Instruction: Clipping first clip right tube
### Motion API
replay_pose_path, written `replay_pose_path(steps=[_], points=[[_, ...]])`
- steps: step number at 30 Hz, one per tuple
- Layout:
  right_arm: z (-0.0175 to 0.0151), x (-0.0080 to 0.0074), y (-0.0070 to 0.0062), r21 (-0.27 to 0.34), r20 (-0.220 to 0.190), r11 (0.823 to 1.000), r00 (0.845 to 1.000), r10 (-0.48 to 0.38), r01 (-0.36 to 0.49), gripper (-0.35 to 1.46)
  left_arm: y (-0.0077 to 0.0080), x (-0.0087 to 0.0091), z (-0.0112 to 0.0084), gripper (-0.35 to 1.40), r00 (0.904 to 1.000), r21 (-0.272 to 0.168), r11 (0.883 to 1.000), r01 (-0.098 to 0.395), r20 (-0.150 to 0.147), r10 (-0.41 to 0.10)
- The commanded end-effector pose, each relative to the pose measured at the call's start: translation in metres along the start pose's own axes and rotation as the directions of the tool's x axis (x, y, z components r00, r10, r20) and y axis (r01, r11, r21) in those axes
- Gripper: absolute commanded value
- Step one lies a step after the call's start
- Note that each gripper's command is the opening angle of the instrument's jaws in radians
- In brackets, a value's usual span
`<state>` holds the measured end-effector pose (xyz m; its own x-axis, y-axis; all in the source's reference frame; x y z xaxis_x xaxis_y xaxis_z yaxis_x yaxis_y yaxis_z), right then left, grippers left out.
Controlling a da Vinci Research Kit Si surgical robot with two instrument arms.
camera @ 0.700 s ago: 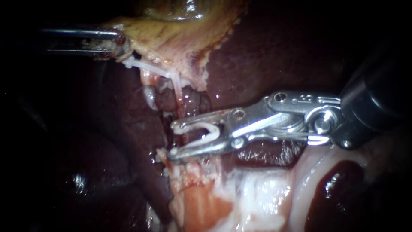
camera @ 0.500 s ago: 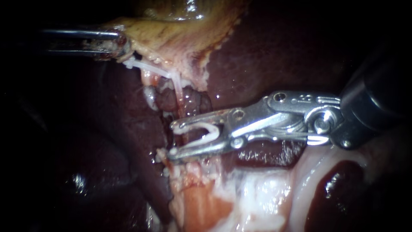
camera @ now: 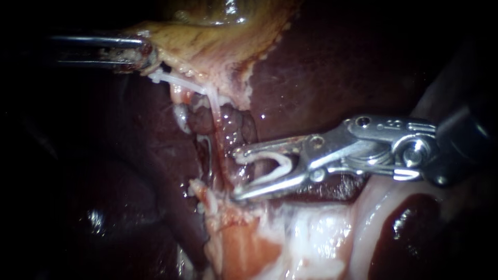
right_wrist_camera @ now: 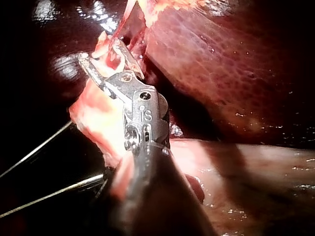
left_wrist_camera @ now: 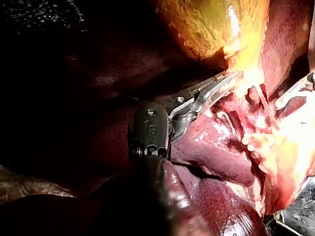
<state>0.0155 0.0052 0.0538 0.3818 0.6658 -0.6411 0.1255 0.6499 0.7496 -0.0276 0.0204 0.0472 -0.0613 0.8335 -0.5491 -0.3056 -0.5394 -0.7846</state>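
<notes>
Steel-grey, the right instrument (camera: 237,175) in the endoscope view holds its jaws apart, gripping an open white V-shaped clip (camera: 270,165) seated against both. Its tips sit just right of the pale pink thin tube (camera: 220,140), which runs down from the yellow-tan gallbladder (camera: 207,41) beside the dark red liver (camera: 321,67), and the left instrument (camera: 147,53) is clenched on the gallbladder's edge. Left wrist view: the left instrument (left_wrist_camera: 235,77) grips pale tissue at the gallbladder's margin; right wrist view: the right instrument (right_wrist_camera: 98,48) points into pink tissue, clip not discernible.
</notes>
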Motion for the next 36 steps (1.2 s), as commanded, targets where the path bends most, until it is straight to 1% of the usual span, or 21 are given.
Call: replay_pose_path(steps=[1, 4, 9, 15, 18, 20, 26, 29, 32, 36], points=[[0.0001, -0.0003, 0.0002, 0.0, 0.002, 1.0, 1.0, 0.001, -0.001, 0.5, 0.0, 0.0, 0.0, -0.35, 1.0, -0.001, 1.0, 0.0, 0.0, 0.0], [0.0005, -0.0011, 0.0005, -0.004, 0.009, 1.0, 1.0, 0.009, -0.009, 0.5, 0.0, 0.0, 0.0, -0.35, 1.0, -0.001, 1.0, 0.0, 0.0, 0.0], [0.0024, -0.0029, 0.0011, -0.004, 0.016, 1.0, 1.0, 0.018, -0.018, 0.5, 0.0001, -0.0001, 0.0001, -0.35, 1.0, 0.0, 1.0, -0.001, -0.001, 0.001], [0.0056, -0.0048, 0.0015, 0.024, 0.038, 0.999, 0.999, 0.024, -0.025, 0.5, 0.0, -0.0002, 0.0002, -0.35, 1.0, 0.001, 1.0, -0.001, -0.001, 0.001], [0.0068, -0.0052, 0.0016, 0.036, 0.047, 0.999, 0.999, 0.025, -0.027, 0.5, 0.0, -0.0002, 0.0002, -0.35, 1.0, 0.001, 1.0, -0.001, -0.001, 0.001], [0.0073, -0.0053, 0.0015, 0.047, 0.045, 0.998, 0.998, 0.032, -0.034, 0.5, 0.0, -0.0002, 0.0002, -0.35, 1.0, 0.001, 1.0, -0.001, -0.001, 0.001], [0.0078, -0.0049, 0.0009, 0.074, 0.017, 0.995, 0.998, 0.058, -0.059, 0.5, 0.0, -0.0002, 0.0002, -0.35, 1.0, 0.001, 1.0, -0.001, -0.001, 0.001], [0.0076, -0.0045, 0.0004, 0.098, -0.007, 0.992, 0.997, 0.078, -0.077, 0.5, -0.0001, -0.0002, 0.0002, -0.35, 1.0, 0.0, 1.0, -0.001, -0.001, 0.001], [0.0073, -0.0038, -0.0005, 0.137, -0.022, 0.986, 0.994, 0.103, -0.1, 0.5, -0.0001, -0.0002, 0.0002, -0.35, 1.0, 0.0, 1.0, -0.001, -0.001, 0.001], [0.0071, -0.0025, -0.0019, 0.195, -0.052, 0.973, 0.99, 0.134, -0.122, 0.5, -0.0001, -0.0002, 0.0002, -0.35, 1.0, 0.0, 1.0, -0.001, -0.001, 0.001]])
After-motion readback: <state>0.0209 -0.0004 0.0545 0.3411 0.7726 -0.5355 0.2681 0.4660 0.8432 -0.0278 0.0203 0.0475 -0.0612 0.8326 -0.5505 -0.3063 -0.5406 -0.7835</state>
